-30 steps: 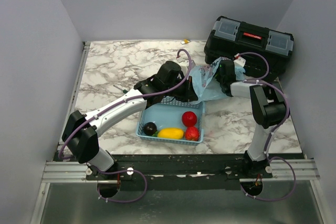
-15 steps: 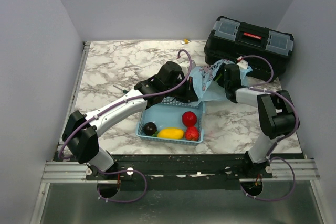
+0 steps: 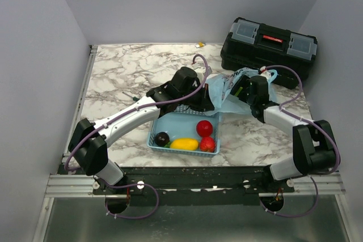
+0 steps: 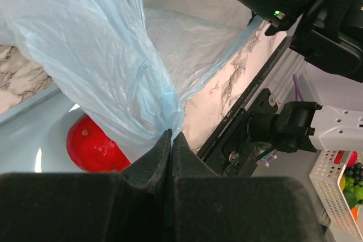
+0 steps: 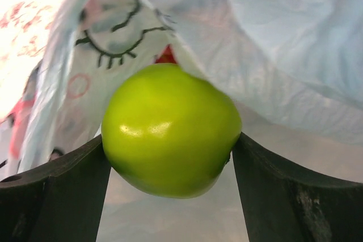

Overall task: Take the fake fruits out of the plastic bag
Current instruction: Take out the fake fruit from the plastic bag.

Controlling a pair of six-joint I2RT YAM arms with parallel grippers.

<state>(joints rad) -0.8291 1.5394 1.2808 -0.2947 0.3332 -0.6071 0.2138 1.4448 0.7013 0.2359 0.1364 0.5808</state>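
Plastic bag [image 4: 96,55] hung pinched in the closed left end effector [image 4: 171,143], with a red fruit [image 4: 91,147] just beside its tips. The right end effector [image 5: 170,160] gripped the green apple [image 5: 170,134] at the bag's mouth, below a cartoon-face print [image 5: 113,43].

Black toolbox [image 3: 268,42] far-right on marble table [image 3: 130,69]; blue basket [image 3: 170,124] w/ dark plum [image 3: 162,138] near front.
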